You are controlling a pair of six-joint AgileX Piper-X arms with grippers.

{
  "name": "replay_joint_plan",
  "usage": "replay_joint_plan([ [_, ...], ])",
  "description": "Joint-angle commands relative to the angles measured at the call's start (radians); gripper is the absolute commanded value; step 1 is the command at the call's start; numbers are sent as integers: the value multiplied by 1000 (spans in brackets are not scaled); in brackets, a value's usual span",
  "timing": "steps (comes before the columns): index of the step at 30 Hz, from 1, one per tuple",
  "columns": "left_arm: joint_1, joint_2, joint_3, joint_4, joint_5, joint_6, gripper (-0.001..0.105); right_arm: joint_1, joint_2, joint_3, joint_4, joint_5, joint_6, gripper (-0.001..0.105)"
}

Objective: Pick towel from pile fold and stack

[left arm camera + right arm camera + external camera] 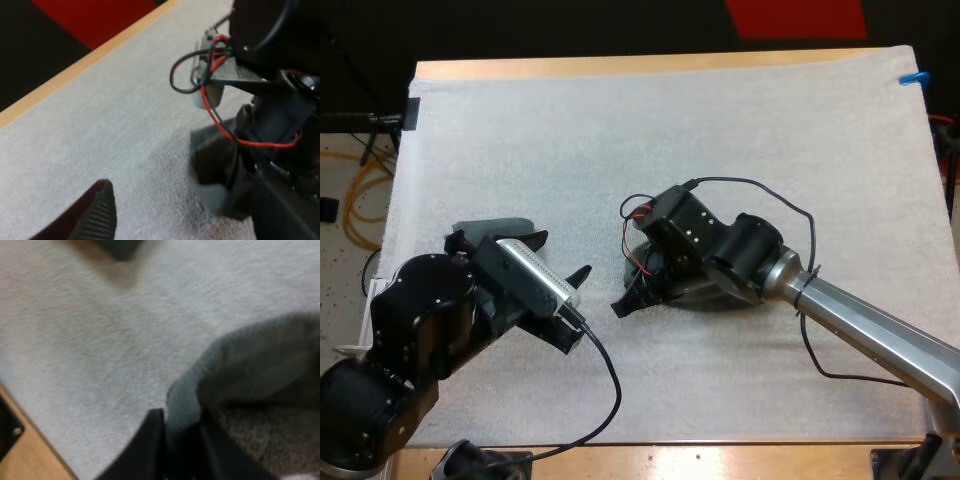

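Your right gripper [180,422] was clamped on an edge of the dark grey-green towel [260,365], with the cloth pinched between both fingers. The towel lay crumpled under that arm near the middle of the white mat [670,130], a little toward the mat's near side. Your left gripper [563,255] stood wide apart and empty, high over the mat, left of its middle and on its near side, aimed toward the right one. The step in hand looked like spreading the towel flat on the mat before any fold, and doing that well called for a second grip. The left gripper needed to take the same edge at a spot apart from the right one, so the two could draw the cloth taut between them. A pinch on a single layer would have served best, since a bunched grip tends to drag creases along. Lifting only enough to free the cloth, then laying it out toward the mat's far side, where the mat was bare, should have given you room. A dark grey piece [490,228] lay on the mat's left part beside your left arm. It was half hidden, so it may have been another towel, and you would have done well to steer clear of it.
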Motion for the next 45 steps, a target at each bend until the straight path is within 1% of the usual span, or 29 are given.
replay_joint_plan([
  [1, 1, -2, -5, 2, -38, -2, 57, 0, -16, -5, -4, -26, -17, 41],
  [2, 1, 4, -2, 2, -57, -2, 57, 0, -20, -5, -1, -28, -36, 58],
  [3, 1, 7, -1, 2, -70, -2, 57, 0, -22, -5, 2, -25, -53, 68],
  [4, 1, 12, 2, 2, -92, -2, 57, 0, -28, -5, 12, 7, -80, 79],
  [5, 1, 18, 5, 4, -110, -2, 57, -2, -34, -5, 26, 70, -107, 83],
  [6, 1, 18, 7, 6, -119, -2, 57, -3, -37, -5, 33, 104, -117, 83],
  [7, 1, 21, 10, 9, -124, -2, 57, -13, -41, -5, 46, 179, -136, 81],
  [8, 1, 22, 15, 10, -124, -2, 57, -25, -42, -5, 59, 225, -151, 77],
  [9, 1, 22, 18, 9, -124, -2, 57, -36, -42, -5, 68, 245, -152, 75],
  [11, 1, 22, 37, 9, -124, -2, 57, -88, -40, -5, 76, 249, -152, 67],
  [14, 1, 22, 72, 9, -124, -5, 57, -168, -32, -5, 81, 249, -152, 58],
  [17, 1, 22, 114, 9, -124, -9, 57, -243, -21, -5, 101, 247, -146, 55],
  [18, 1, 22, 121, 9, -122, -9, 57, -259, -16, -5, 113, 240, -146, 55],
  [21, 1, 22, 153, 9, -113, -9, 57, -317, 9, -5, 169, 177, -146, 55],
  [23, 1, 22, 164, 9, -101, -11, 57, -343, 40, -5, 233, 103, -144, 55],
  [25, 1, 22, 167, 9, -81, -22, 57, -349, 65, -5, 273, 71, -144, 55],
  [27, 1, 22, 166, 9, -60, -47, 57, -349, 87, -5, 291, 69, -144, 55],
  [30, 1, 22, 166, 9, -24, -75, 57, -355, 115, 28, 252, 54, -108, 55],
  [32, 1, 22, 166, 9, -18, -92, 57, -373, 135, 80, 214, 15, -70, 55],
  [36, 1, 22, 166, 9, -16, -99, 57, -394, 156, 155, 191, -26, -60, 55],
  [38, 1, 22, 166, 9, -3, -99, 57, -397, 159, 192, 159, -67, -60, 55],
  [40, 1, 22, 166, 9, -3, -98, 57, -397, 164, 216, 127, -88, -55, 55],
  [42, 1, 22, 166, 9, -3, -95, 57, -397, 171, 234, 84, -104, -28, 55],
  [45, 1, 22, 166, 9, -3, -95, 57, -397, 190, 243, 37, -158, 11, 55],
])
